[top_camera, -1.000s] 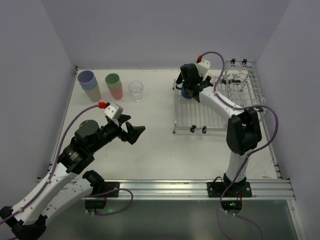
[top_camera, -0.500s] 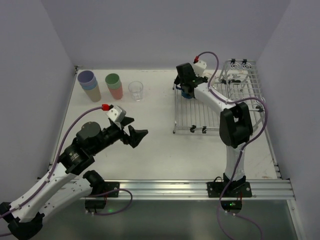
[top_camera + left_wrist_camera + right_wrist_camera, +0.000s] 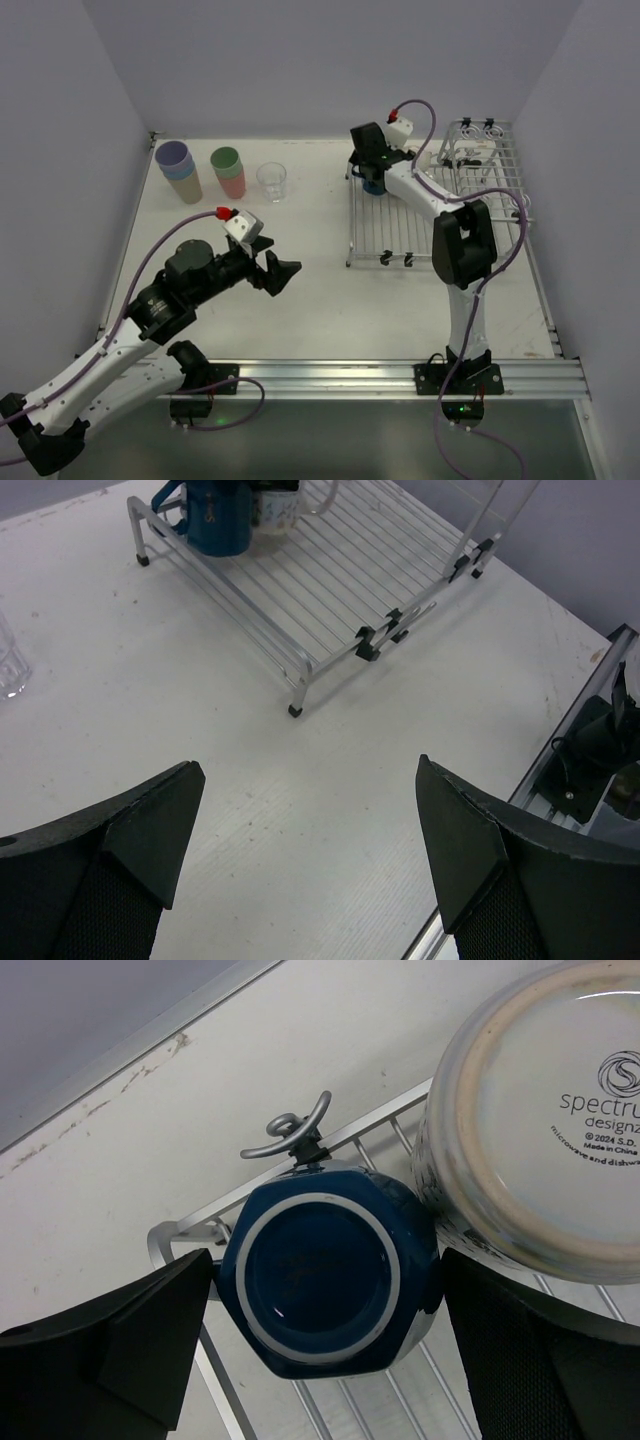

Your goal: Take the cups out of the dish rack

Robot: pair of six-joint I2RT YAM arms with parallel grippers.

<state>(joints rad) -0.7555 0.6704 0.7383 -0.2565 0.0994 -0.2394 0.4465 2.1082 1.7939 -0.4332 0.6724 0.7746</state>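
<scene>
The silver wire dish rack (image 3: 400, 225) stands on the right of the table, and it also shows in the left wrist view (image 3: 340, 590). A dark-blue mug (image 3: 325, 1285) sits upside down at the rack's far left corner (image 3: 373, 186), next to an upside-down white speckled mug (image 3: 540, 1130). My right gripper (image 3: 325, 1260) is open, with its fingers on either side of the blue mug, close to its sides. My left gripper (image 3: 310, 768) (image 3: 280, 272) is open and empty above the bare table, left of the rack.
At the back left of the table stand a lavender-topped stack of tumblers (image 3: 178, 170), a green-on-salmon stack (image 3: 228, 172) and a clear glass (image 3: 271, 181). A taller wire basket section (image 3: 485, 150) rises at the rack's far right. The metal rail (image 3: 400, 375) runs along the near edge.
My right gripper has shifted left and settled over the dark-blue mug. My left gripper has moved a little right and toward the near edge, still open.
</scene>
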